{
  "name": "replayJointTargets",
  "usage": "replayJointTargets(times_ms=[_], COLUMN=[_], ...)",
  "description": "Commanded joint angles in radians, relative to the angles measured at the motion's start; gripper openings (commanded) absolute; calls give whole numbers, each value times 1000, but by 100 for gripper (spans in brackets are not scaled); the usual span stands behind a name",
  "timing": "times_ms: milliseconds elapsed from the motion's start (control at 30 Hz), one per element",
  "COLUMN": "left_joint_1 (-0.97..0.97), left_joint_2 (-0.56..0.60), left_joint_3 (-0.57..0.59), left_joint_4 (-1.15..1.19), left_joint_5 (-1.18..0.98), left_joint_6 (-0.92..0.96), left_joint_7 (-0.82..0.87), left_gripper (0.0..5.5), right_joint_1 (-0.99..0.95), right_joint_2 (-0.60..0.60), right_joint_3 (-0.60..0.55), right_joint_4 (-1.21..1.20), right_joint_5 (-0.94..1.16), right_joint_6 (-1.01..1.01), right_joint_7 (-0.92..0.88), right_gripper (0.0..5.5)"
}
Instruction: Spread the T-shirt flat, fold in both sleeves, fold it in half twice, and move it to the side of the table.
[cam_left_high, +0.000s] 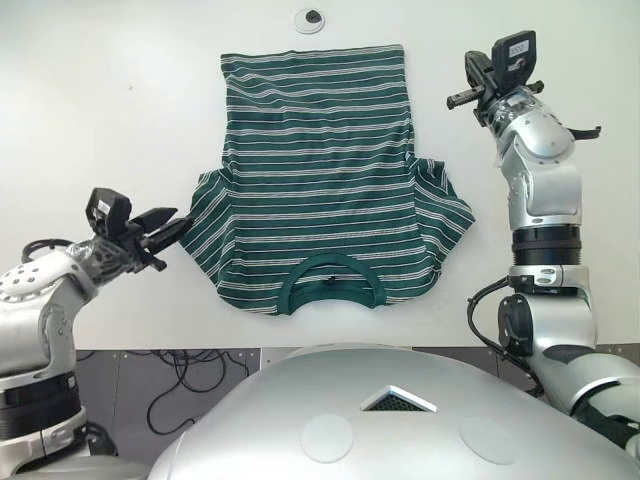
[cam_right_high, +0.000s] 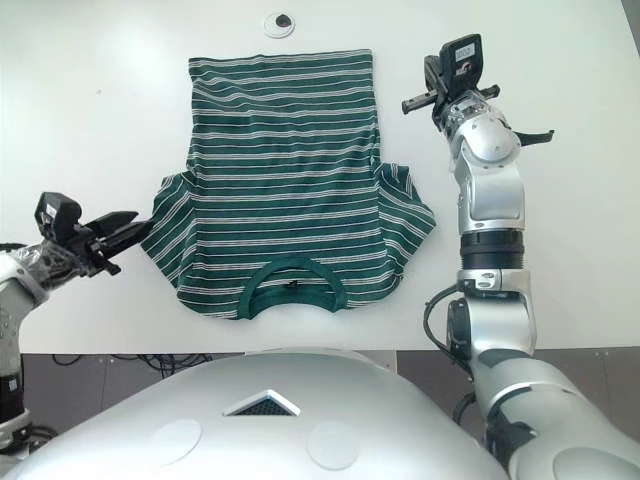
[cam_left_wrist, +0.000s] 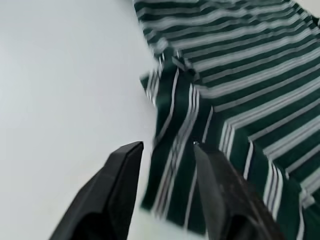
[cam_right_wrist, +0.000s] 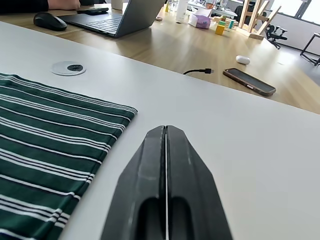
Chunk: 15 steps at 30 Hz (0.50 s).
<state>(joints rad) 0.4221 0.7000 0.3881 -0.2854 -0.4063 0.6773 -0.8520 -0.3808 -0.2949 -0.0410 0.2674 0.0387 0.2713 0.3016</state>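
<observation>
A dark green T-shirt (cam_left_high: 320, 170) with white stripes lies spread on the white table (cam_left_high: 100, 100), collar toward me and hem at the far side. Both short sleeves stick out sideways, a little rumpled. My left gripper (cam_left_high: 175, 228) stands open right at the edge of the left sleeve (cam_left_high: 200, 215). In the left wrist view its two fingers (cam_left_wrist: 122, 165) frame the sleeve's edge (cam_left_wrist: 175, 145), with nothing held. My right gripper (cam_left_high: 455, 100) is shut and empty, raised beside the shirt's far right corner (cam_right_wrist: 120, 112). Its tip (cam_right_wrist: 165, 129) points over bare table.
A white round grommet (cam_left_high: 309, 20) sits in the table just beyond the hem. The table's front edge (cam_left_high: 150, 345) runs close to the collar, with cables (cam_left_high: 190, 375) below it. A wooden desk (cam_right_wrist: 190, 45) with a laptop and phone lies beyond the table.
</observation>
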Motion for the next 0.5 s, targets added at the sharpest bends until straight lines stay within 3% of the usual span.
replayJointTargets(times_ms=[33,133,500], left_joint_1=[35,62,21], left_joint_2=[13,17,-1], left_joint_3=[-44,-67,-58], left_joint_4=[68,79,72], left_joint_5=[61,53,0], left_joint_6=[-49,-56,-51], left_joint_7=[15,-6,19], left_gripper=[182,182,23], right_joint_1=[5,8,2], right_joint_2=[-27,-30,-21], right_joint_3=[1,8,31], right_joint_4=[-10,-6,14], right_joint_5=[-10,-18,-55], right_joint_6=[12,8,-12], right_joint_7=[9,15,28], right_gripper=[0,0,0])
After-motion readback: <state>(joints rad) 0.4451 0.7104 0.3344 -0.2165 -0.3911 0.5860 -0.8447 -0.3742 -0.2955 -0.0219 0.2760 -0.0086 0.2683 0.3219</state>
